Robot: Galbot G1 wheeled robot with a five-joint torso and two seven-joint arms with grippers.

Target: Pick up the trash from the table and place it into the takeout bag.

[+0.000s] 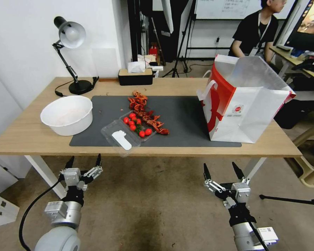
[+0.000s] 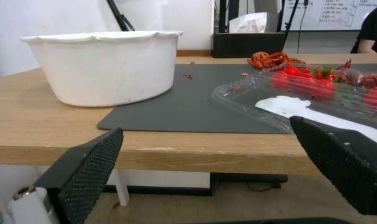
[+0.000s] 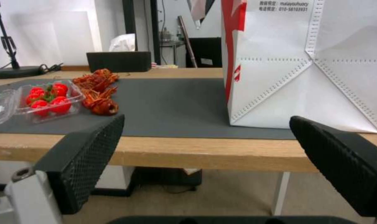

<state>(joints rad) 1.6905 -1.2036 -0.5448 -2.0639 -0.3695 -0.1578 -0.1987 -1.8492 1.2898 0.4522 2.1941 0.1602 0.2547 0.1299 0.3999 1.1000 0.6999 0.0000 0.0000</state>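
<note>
- Trash is lying spread across the dark grey mat (image 1: 185, 118) on the worktop (image 1: 24, 134): a clear plastic clamshell box (image 1: 127, 130) standing open with red cherry tomatoes (image 1: 134, 123) in one half and a white label on the other, and red crayfish shells (image 1: 144, 111) trailing from behind the box to just beside it.
- A white bowl (image 1: 67, 114) is sitting to my left of the box, partly on the mat's edge and partly on bare wood.
- The takeout bag (image 1: 246, 101) is standing upright and open at my right end of the mat, its foil lining showing, well apart from the shells.
- I am holding my left gripper (image 1: 84, 163) just above table height before the worktop's near edge, in front of the bowl and box, its jaws spread wide and gripping nothing.
- I am holding my right gripper (image 1: 223, 171) likewise before the worktop's edge, in front of the bag, its jaws spread wide and gripping nothing.
- A desk lamp (image 1: 69, 52) and a black tissue box (image 1: 135, 76) are standing along the far side of the worktop.
</note>
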